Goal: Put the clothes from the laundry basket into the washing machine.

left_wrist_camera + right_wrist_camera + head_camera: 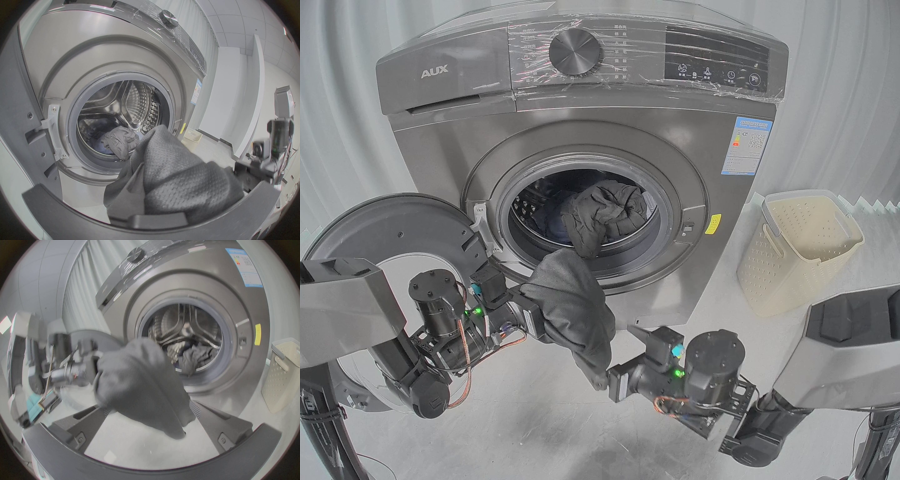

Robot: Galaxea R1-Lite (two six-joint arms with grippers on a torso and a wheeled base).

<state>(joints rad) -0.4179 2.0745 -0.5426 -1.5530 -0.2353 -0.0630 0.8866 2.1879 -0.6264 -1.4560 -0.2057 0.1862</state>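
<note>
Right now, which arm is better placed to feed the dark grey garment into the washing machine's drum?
Left: its jaws hold the dark grey fabric garment just below the round drum opening; the right jaws stand open under the hanging cloth, gripping nothing.

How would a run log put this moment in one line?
left hand: holds grey garment before washing machine | right hand: open near garment | drum: dark clothes | door: open

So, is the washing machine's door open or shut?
Open. The door is swung aside to the left, and clothes lie in the exposed drum.
</note>
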